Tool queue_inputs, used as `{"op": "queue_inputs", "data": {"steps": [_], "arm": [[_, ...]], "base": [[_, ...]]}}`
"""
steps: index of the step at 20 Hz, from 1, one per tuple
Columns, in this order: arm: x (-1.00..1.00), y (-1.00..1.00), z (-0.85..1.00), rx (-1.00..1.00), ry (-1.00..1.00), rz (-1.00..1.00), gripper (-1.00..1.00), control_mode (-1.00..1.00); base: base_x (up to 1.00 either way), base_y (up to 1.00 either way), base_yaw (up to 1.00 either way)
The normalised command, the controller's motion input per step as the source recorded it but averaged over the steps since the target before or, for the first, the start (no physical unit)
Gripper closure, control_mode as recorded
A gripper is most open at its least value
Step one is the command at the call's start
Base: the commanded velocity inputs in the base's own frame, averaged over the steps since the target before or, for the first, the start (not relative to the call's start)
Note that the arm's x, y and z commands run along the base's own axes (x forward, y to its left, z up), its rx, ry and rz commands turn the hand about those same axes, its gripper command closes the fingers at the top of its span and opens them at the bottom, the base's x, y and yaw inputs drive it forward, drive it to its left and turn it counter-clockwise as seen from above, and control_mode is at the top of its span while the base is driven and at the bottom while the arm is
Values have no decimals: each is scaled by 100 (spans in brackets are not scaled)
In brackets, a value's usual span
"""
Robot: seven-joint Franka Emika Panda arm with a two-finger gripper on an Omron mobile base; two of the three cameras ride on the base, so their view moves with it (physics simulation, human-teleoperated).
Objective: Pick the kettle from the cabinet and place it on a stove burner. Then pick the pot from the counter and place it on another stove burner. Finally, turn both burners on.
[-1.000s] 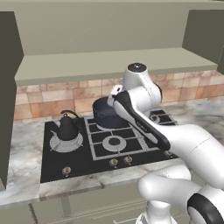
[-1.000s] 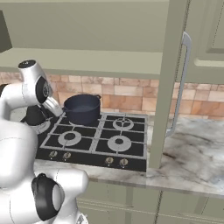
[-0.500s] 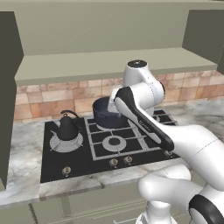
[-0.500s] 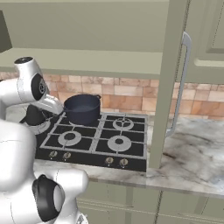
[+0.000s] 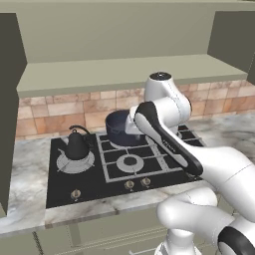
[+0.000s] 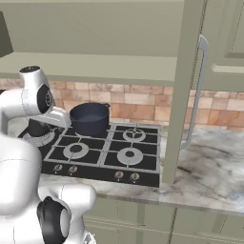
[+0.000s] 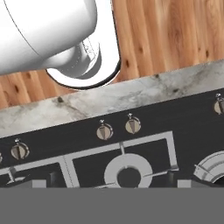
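The kettle (image 5: 77, 145) sat on the large stove burner (image 5: 74, 163) and the pot (image 5: 121, 128) on a rear burner. The jaws stood fully open, holding nothing, above the front knobs (image 7: 118, 128), apart from both.

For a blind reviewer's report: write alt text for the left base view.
A small dark kettle sits on the large silvery stove burner at the hob's left, and a navy pot sits on a rear burner beside it. The white robot arm crosses the hob's right side, above a marbled counter.
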Motion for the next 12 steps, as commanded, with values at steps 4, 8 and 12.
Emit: {"op": "queue_inputs", "data": {"steps": [4, 8, 12], "arm": [[0, 0, -6, 0, 6, 2, -100, -100], [0, 0, -4, 0, 4, 0, -100, -100], [0, 0, -5, 0, 5, 0, -100, -100]], "base": [[0, 0, 0], [0, 0, 0], [0, 0, 0]]}}
